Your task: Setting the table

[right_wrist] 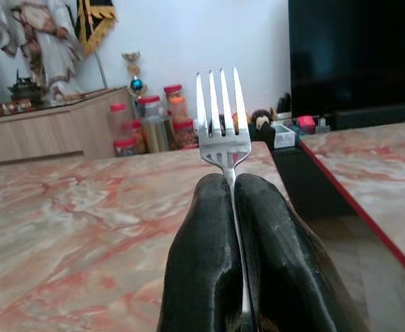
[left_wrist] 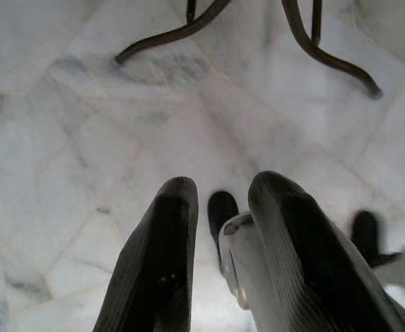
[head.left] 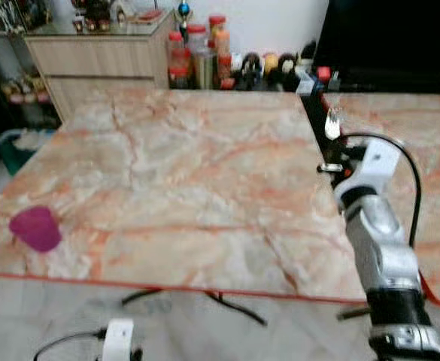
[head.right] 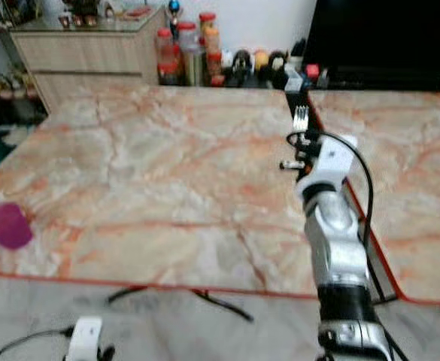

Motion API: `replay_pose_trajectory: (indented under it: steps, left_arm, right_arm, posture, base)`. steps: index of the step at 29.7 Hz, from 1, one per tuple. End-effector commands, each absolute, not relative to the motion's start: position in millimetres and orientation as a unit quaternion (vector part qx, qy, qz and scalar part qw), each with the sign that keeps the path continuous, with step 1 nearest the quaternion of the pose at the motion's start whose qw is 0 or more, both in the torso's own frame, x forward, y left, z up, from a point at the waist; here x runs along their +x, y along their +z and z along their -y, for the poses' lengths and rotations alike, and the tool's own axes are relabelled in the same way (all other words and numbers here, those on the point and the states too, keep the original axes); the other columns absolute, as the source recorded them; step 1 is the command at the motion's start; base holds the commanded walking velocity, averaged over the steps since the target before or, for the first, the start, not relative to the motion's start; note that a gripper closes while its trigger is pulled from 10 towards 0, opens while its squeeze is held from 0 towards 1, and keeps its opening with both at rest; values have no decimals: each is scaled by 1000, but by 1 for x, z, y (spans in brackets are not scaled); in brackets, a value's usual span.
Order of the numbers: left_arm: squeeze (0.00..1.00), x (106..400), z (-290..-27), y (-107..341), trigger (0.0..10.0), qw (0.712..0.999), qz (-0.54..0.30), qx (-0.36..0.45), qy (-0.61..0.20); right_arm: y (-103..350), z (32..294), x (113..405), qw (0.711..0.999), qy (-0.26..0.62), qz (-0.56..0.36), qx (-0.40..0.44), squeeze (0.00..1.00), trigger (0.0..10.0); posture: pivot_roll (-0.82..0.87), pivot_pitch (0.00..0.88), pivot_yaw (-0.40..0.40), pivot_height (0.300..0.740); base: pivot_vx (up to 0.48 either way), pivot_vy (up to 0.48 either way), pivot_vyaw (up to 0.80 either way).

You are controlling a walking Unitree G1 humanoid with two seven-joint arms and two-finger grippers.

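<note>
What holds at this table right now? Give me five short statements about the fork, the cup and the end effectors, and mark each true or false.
1. The right end effector is shut on a fork. True.
2. The fork's prongs point down at the table. False: they point up.
3. A pink cup sits near the table's left front corner. True.
4. The left end effector holds a plate. False: its fingers are open and empty above the floor.
5. The fork already lies flat on the table. False: it is held in the air.
</note>
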State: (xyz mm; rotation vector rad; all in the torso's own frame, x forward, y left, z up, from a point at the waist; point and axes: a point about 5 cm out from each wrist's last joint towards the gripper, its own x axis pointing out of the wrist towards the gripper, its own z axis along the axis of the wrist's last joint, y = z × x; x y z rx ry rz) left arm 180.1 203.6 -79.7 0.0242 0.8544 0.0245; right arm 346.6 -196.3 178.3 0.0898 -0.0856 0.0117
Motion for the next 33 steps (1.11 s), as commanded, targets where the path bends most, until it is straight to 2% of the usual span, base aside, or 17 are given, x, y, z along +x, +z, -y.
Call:
replay_pose_trajectory:
  steps: [1,14,19,27,33]
  left_arm:
    - [0,176,-197,-83,10000,905,-426,11,3]
    - [0,177,-197,-83,10000,905,-426,12,1]
    - [0,177,-197,-83,10000,905,-426,12,1]
    - [0,177,-197,-83,10000,905,-426,13,0]
    - [0,176,-198,-83,10000,904,-427,13,-1]
  right_arm:
    - [179,203,345,998,-3,42,40,0,10000]
    - [183,203,345,999,3,50,21,0,10000]
    - [181,199,344,999,12,46,9,0,10000]
    - [181,197,345,999,17,45,8,0,10000]
    - [180,196,345,999,18,44,8,0,10000]
  posture:
    - [1,0,-11,736]
    - [-6,0,-7,736]
    - [-3,0,-5,736]
    - [-3,0,-7,736]
    - [-3,0,-6,736]
  base:
    - [0,-315,0]
    - [0,-316,0]
    - [0,-311,719]
    - [0,-305,0]
    - [0,-302,599]
